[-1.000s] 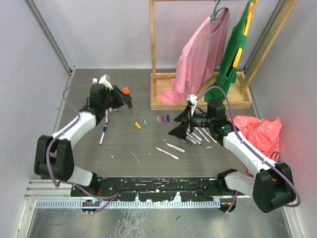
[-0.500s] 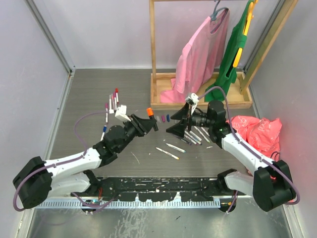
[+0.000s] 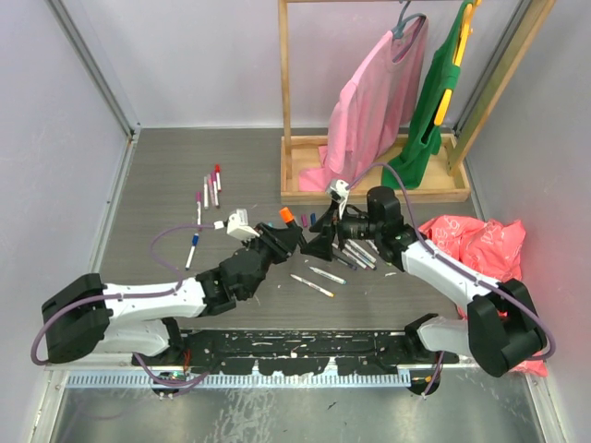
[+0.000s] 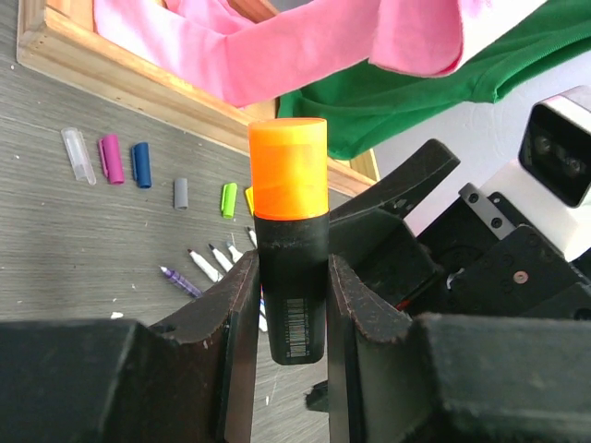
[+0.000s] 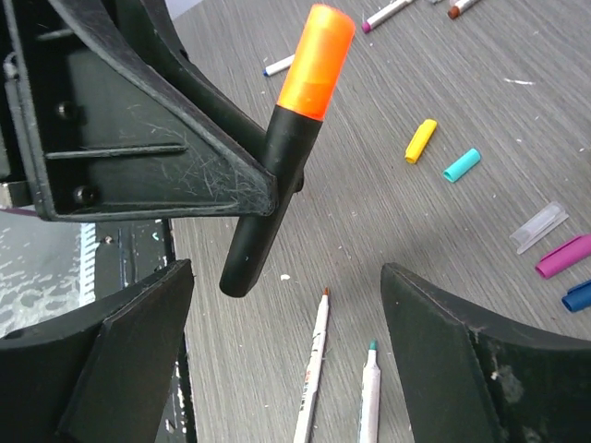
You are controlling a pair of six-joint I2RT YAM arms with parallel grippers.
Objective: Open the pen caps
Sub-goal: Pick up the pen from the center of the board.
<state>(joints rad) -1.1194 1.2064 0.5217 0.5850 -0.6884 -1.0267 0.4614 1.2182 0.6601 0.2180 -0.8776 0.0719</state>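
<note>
The orange cap (image 4: 287, 166) is still on the chunky black marker (image 4: 294, 309). The left gripper (image 4: 291, 277) clamps the marker's barrel between its jaws, cap end sticking out past the fingertips, raised above the middle of the table (image 3: 166, 175). The right gripper (image 5: 286, 277) faces the marker close by, its jaws spread wide and holding nothing. Loose caps (image 5: 420, 140) and uncapped pens (image 3: 312, 284) lie on the table below. Capped pens (image 3: 211, 187) lie toward the far left corner.

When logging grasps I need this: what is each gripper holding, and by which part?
The left gripper holds the orange-and-black marker by its black barrel, below the orange cap. The right gripper is open and holds nothing.
</note>
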